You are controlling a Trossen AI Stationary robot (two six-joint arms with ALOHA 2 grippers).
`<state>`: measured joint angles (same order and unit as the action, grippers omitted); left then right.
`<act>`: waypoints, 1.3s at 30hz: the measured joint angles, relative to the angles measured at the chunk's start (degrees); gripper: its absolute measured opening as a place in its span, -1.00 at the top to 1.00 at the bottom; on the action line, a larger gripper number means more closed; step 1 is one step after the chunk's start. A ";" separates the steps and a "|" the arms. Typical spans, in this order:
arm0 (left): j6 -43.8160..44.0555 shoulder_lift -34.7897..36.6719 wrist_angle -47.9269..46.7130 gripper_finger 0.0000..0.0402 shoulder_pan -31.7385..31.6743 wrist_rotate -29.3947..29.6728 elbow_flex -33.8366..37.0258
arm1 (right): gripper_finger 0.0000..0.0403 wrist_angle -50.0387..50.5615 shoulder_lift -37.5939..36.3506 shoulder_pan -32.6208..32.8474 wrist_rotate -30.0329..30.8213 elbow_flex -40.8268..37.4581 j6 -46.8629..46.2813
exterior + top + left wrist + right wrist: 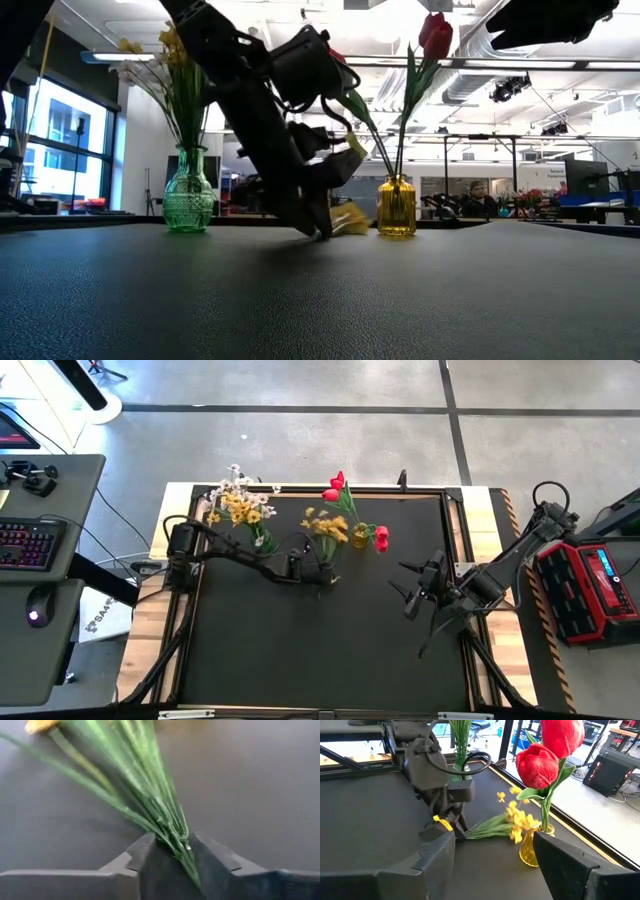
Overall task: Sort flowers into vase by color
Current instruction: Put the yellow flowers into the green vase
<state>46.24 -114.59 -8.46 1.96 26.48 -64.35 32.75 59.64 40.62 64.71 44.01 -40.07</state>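
Yellow daffodil bunch (512, 822) (stems splayed, seemingly flat) in left gripper (172, 855).

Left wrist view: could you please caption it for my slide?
Left gripper clamps a yellow bunch's green stems over the black mat.

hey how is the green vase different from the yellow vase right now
The green vase is clear green glass, taller and wider; the yellow vase is amber-yellow, shorter and squatter. The green vase holds yellow and white blooms; the yellow vase holds red tulips. In the high view the green vase is left of the yellow one. Both stand upright near the mat's far edge.
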 joint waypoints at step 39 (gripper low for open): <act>9.80 25.44 -31.90 -0.03 19.58 -5.11 13.29 | -0.26 -0.02 0.00 -0.11 -2.20 0.07 0.00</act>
<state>56.04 -89.15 -40.36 21.53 21.38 -51.06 32.73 59.64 40.51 62.51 44.07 -40.07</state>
